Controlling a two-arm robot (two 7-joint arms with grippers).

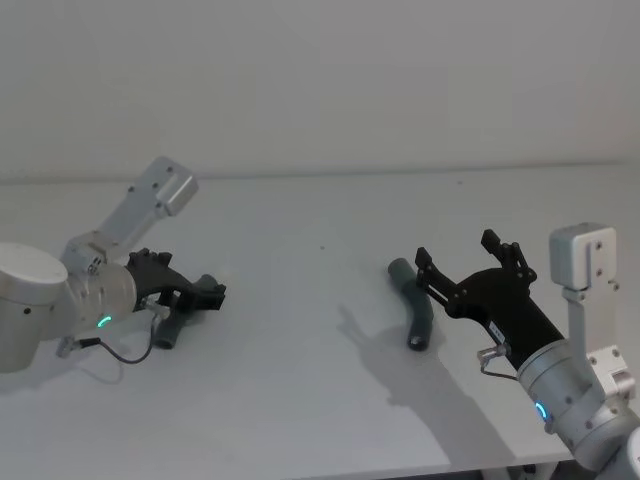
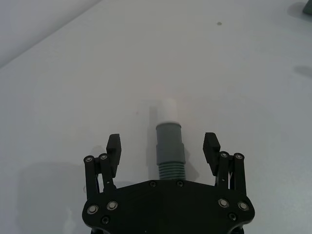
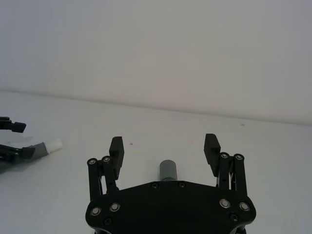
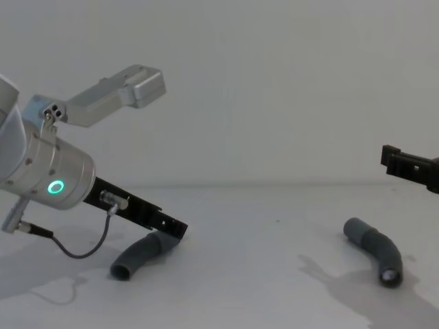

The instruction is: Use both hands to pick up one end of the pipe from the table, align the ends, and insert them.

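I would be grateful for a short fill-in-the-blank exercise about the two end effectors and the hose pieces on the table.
1. The left end effector is ___ and straddles the left hose piece.
2. That piece's narrow tip is coloured ___.
3. The right end effector hangs ___ the right hose piece, not touching it.
Missing words: open; white; above.

The plain white-grey counter (image 1: pixel 300 390) carries two curved, ribbed grey pieces, well apart: the left hose (image 1: pixel 167 335) and the right hose (image 1: pixel 416 310).
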